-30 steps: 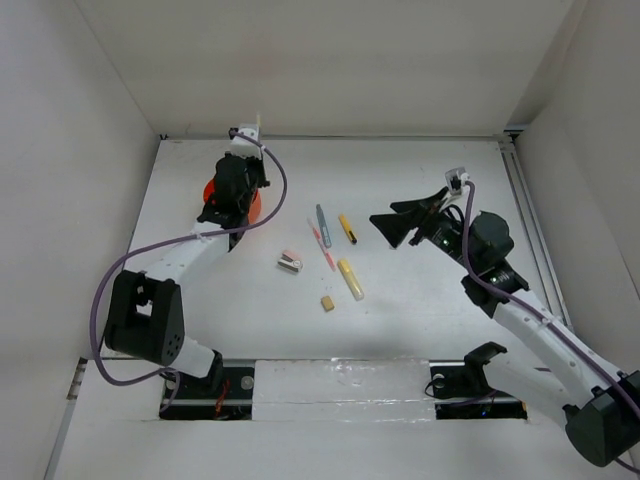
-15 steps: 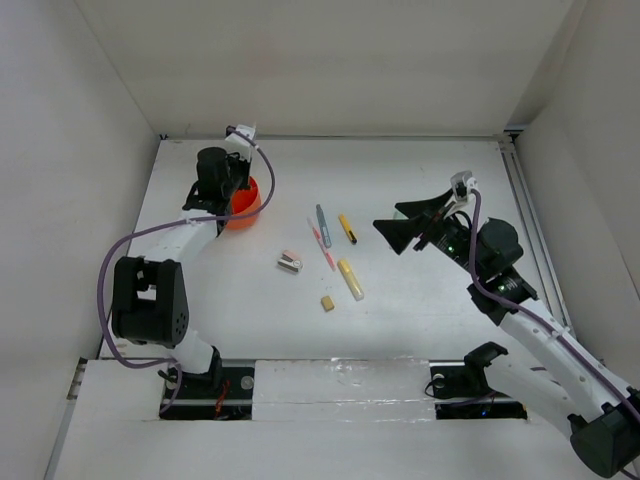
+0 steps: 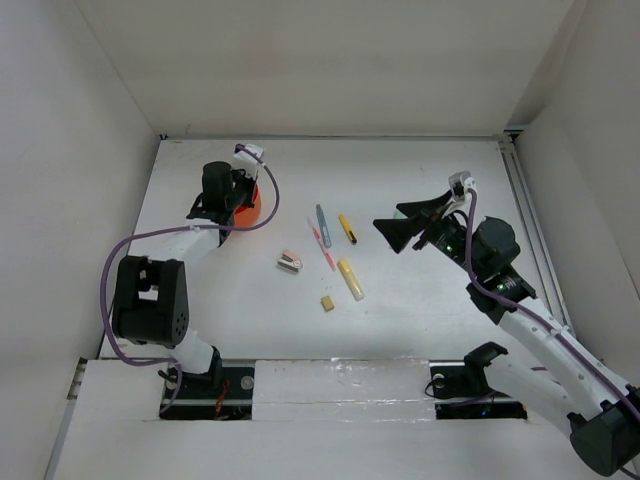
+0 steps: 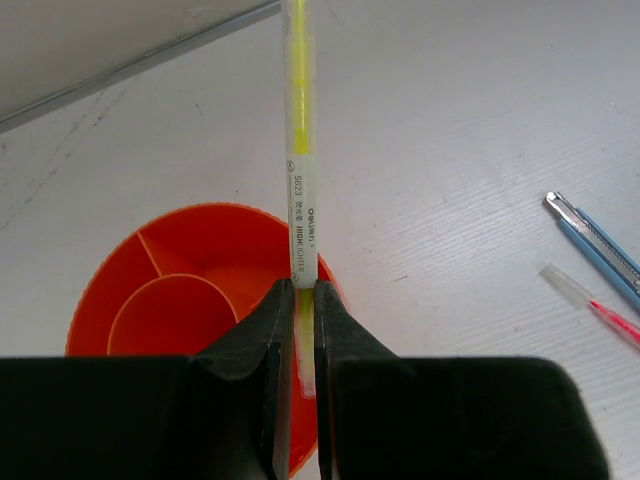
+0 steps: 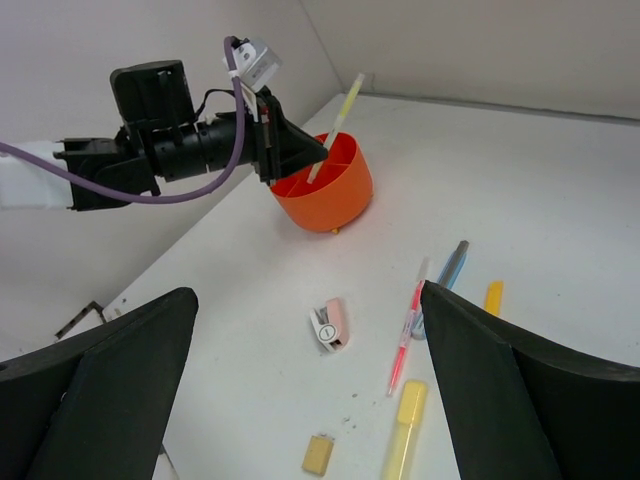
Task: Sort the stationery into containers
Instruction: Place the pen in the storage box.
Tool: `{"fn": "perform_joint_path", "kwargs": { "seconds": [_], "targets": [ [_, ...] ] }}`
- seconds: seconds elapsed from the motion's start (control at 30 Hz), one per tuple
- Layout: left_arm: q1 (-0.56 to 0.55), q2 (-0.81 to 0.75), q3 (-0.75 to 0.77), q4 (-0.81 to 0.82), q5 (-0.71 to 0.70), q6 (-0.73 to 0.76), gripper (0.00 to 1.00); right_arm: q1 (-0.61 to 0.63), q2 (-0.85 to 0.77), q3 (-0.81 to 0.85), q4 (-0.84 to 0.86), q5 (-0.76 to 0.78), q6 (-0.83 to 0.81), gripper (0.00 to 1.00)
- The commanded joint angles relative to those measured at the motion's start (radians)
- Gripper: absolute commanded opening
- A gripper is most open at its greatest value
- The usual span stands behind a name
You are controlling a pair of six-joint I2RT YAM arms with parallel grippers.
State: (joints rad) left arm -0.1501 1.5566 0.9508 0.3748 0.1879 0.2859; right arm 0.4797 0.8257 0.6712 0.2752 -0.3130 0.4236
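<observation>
Left gripper (image 4: 300,292) fingers are seen clamped on a slim pale yellow highlighter (image 4: 298,150), held just above the near rim of the orange cup (image 4: 100,290). The highlighter is tilted, its lower end dipped inside the cup's rim; which compartment it is in cannot be told. The right gripper (image 3: 390,222) is held well to the right of the cup, above the table (image 3: 420,300), its fingers spread wide with nothing between them. Between the cup and this gripper, the other stationery is laid out on the table: a pink-grey block (image 3: 290,261) nearest the cup, then a pink-red pen (image 3: 322,245) and a grey-blue pen (image 3: 323,225) side by side, a short yellow marker (image 3: 347,228), a thick pale yellow marker (image 3: 350,279) and a tan eraser (image 3: 327,302).
</observation>
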Motion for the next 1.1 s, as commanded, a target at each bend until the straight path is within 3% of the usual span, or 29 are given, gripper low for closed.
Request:
{"fn": "perform_joint_path", "kwargs": {
  "seconds": [0.0,0.93,1.07],
  "targets": [
    [0.001,-0.018,-0.015,0.042,0.015,0.012,0.00,0.010,-0.003,0.005,0.025,0.000,-0.016,1.00],
    [-0.008,0.059,-0.044,0.055,-0.110,0.001,0.00,0.010,-0.003,-0.004,0.035,-0.029,-0.016,1.00],
    [-0.008,0.068,-0.035,0.044,-0.119,-0.011,0.19,0.010,-0.003,-0.004,0.035,-0.029,-0.016,1.00]
  ]
}}
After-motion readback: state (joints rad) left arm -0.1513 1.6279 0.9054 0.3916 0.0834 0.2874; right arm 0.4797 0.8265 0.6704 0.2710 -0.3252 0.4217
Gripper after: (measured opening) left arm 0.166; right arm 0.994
